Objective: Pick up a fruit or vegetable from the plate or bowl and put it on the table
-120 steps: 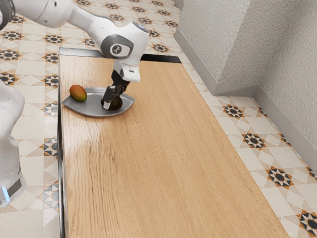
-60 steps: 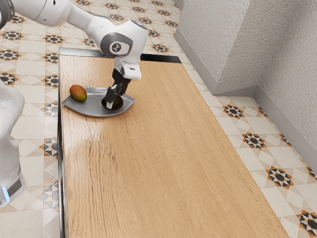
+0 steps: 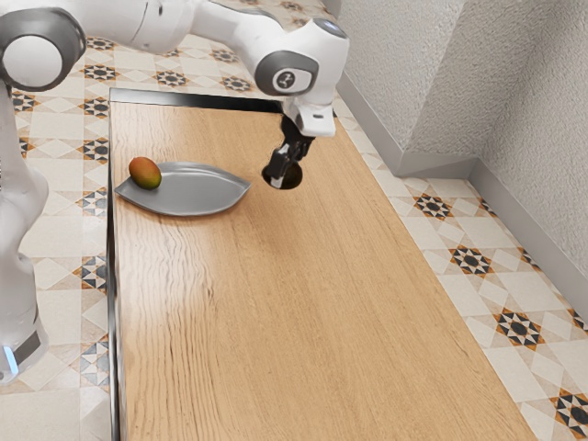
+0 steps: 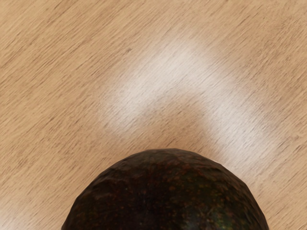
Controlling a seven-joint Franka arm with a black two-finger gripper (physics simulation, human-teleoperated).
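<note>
Well, the picking looks done: my gripper (image 3: 283, 173) is closed on the avocado (image 3: 293, 177), fingers parted by its width, beyond the plate (image 3: 195, 191) and above the table (image 3: 322, 303). Lowering and release remain.

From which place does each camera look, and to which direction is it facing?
Exterior view: from the arm's side, above the table, looking down over the plate and mango; the arm and pincer show.
Wrist view: on the arm's end, looking down past the held avocado to the table.
Both share the avocado and the table.
</note>
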